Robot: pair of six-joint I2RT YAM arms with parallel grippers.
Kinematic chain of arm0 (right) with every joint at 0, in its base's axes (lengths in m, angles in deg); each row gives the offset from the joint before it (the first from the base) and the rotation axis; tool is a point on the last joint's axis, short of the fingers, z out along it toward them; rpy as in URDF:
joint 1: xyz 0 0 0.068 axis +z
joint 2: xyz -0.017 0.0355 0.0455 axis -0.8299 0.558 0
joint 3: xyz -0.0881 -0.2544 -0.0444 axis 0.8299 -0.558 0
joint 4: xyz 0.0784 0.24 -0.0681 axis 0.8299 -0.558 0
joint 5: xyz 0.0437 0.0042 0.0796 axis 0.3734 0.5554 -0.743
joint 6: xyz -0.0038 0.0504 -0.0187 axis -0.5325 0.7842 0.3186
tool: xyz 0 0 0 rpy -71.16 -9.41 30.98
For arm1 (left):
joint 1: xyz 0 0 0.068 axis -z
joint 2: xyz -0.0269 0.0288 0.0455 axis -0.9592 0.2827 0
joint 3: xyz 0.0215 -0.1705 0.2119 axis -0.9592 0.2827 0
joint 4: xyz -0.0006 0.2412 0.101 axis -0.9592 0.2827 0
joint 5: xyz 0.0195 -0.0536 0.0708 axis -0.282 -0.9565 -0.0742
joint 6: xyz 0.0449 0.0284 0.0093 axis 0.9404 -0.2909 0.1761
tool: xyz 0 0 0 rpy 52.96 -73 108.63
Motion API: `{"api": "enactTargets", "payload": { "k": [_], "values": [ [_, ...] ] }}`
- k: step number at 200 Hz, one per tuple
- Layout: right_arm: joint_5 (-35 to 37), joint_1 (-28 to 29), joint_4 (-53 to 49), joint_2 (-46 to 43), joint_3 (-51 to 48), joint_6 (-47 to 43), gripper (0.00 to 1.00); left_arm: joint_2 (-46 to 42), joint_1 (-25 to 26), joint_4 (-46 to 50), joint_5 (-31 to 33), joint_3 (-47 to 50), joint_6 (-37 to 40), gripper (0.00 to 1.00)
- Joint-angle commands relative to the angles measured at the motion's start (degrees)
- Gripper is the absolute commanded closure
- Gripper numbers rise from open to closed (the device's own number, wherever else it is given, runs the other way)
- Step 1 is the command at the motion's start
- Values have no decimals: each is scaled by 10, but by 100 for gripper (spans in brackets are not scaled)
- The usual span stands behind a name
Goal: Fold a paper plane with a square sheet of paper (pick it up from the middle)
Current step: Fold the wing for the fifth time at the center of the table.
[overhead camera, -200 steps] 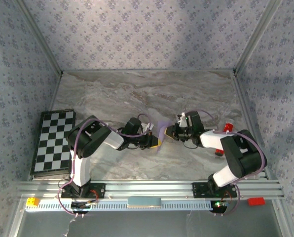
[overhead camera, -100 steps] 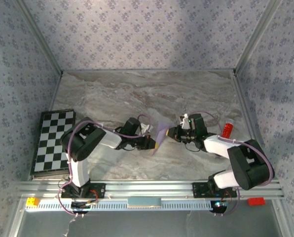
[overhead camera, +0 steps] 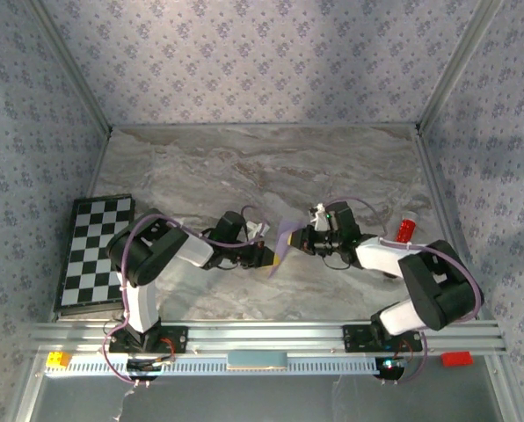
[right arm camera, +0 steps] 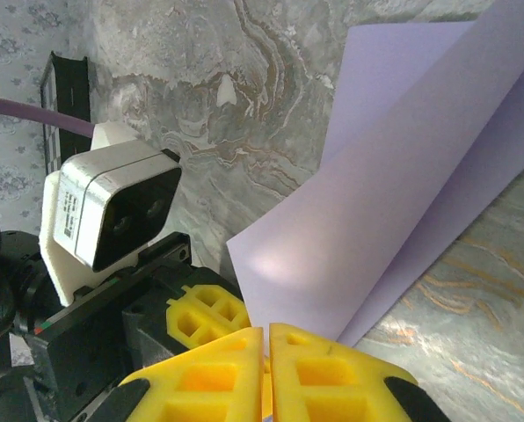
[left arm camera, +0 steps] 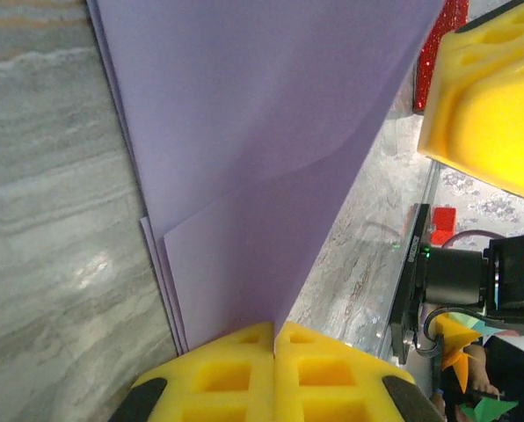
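I had the sheet of paper [overhead camera: 284, 239] pinched by my left pincer only and held up on edge over the middle of the surface [overhead camera: 244, 167], between my two arms. I could not tell whether its lower corner touched down. My left pincer [left arm camera: 273, 341] was clenched on one side of it, yellow pads pressed together with the lilac layers coming out from between them. My right pincer [right arm camera: 266, 343] was slightly open on the other side. The sheet was already doubled, with stacked edges showing by my left pads, so I judged I was midway through the folding, not yet at a dart. The next move, I thought, called for one pincer to hold firm while the other took a fresh edge, without skewing the layers.
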Motion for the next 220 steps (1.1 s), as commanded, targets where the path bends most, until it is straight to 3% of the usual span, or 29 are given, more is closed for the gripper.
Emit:
{"api": "enactTargets", "payload": {
  "k": [1,104,220],
  "values": [
    [-22,9,10,28,29,-17,89,21,-4,-1,15,18,-16,100],
    [-21,2,43,109,53,-3,90,31,-11,33,24,17,-37,100],
    [-25,13,38,98,49,-11,89,53,-16,94,9,-12,-40,100]
  ]
}}
